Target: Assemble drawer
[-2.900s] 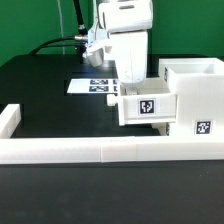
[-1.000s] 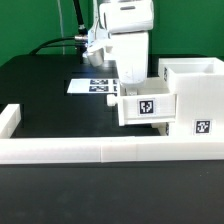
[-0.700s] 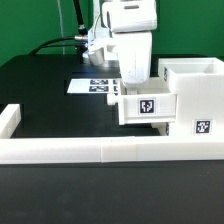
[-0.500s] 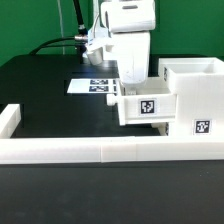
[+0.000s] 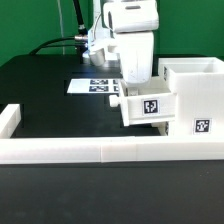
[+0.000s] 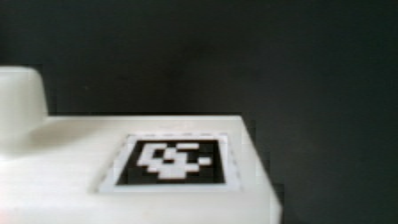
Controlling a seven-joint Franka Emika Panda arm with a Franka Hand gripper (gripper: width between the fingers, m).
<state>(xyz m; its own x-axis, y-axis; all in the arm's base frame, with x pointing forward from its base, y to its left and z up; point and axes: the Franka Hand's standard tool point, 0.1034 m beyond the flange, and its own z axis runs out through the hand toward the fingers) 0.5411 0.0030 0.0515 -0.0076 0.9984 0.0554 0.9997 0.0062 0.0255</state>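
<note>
Pushing small tray (image 5: 146,107) into housing (image 5: 197,98).
Pincer (image 5: 135,84) hidden behind tray; cannot tell if spread or pinching. Could jam if tilted.

Table (image 5: 45,95): a black, matte top carrying everything in the exterior view.
Marker board (image 5: 92,86): lies flat on the table toward the back, partly hidden behind the arm (only some of its tags show).
Wall strip (image 5: 70,150): low and white, runs across the table, with a short return at the exterior view's left end.
Drawer housing (image 5: 195,95): stands on the table at the exterior view's right, just behind the wall strip; a tray (image 5: 148,106) juts from its side, above the table.
</note>
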